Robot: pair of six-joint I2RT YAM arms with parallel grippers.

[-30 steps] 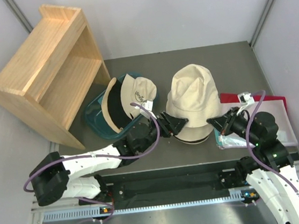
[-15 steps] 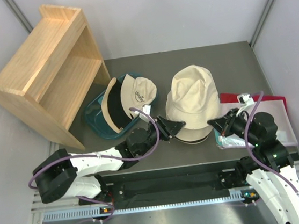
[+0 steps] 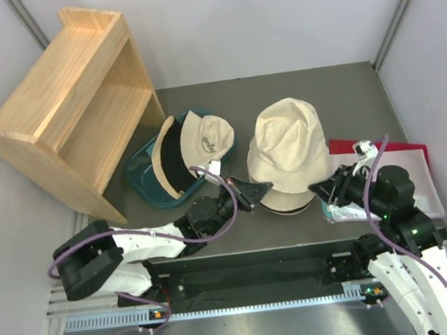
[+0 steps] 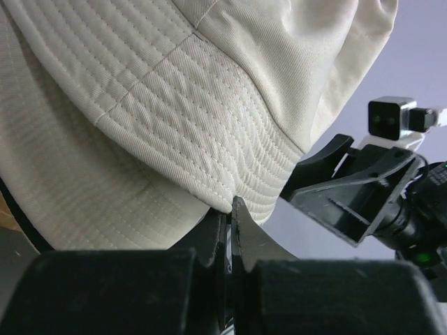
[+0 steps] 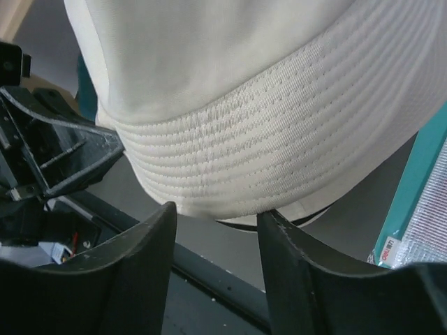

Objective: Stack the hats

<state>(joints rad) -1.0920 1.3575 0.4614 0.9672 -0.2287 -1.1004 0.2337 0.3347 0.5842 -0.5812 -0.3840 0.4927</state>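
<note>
The left hand is closed tight at the brim edge of the cream hat stack in the middle of the table, while the right hand stands partly open at the opposite brim, gripping nothing.

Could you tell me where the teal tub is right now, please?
In the top view the teal tub sits left of centre, between the wooden shelf and the stack of cream hats, with two more hats lying in it.

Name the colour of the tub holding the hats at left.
Teal; the tub shows best in the top external view.
</note>
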